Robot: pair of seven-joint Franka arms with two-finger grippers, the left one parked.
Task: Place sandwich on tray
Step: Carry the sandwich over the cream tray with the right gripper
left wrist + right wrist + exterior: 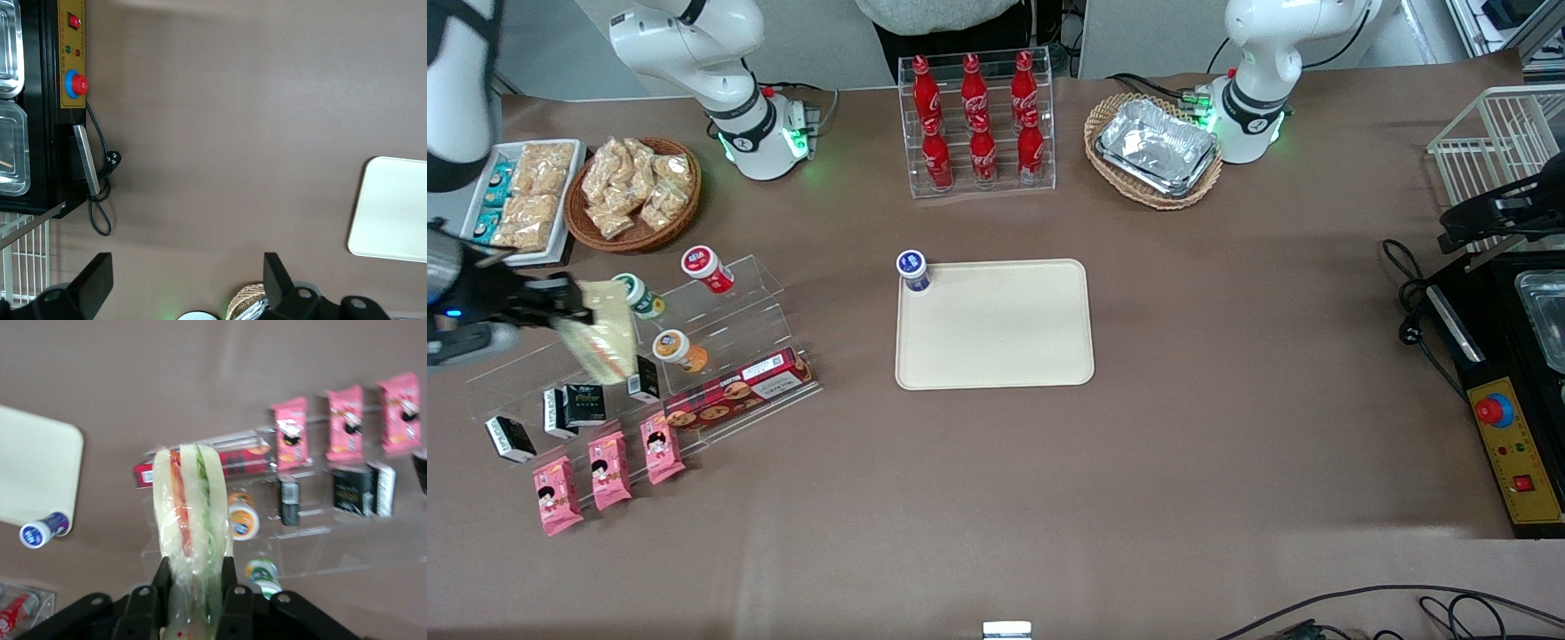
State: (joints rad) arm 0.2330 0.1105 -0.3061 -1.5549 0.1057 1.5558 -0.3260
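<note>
My right gripper [574,307] is shut on the sandwich [605,333], a clear-wrapped pale wedge with a red and green filling stripe. It holds it in the air above the clear acrylic snack shelf [720,342] at the working arm's end of the table. In the right wrist view the sandwich [192,520] stands between the two black fingers [160,577] of the gripper [193,577]. The cream-beige tray [996,324] lies flat at the table's middle, apart from the gripper; it also shows in the right wrist view [33,473] and the left wrist view [393,213].
A blue-lidded cup [913,270] stands on the tray's corner. The acrylic shelf holds small cups, black boxes, a red biscuit box [738,391] and pink packets [609,471]. A cola bottle rack [978,120], a snack basket [633,194] and a foil-tray basket [1156,147] stand farther from the front camera.
</note>
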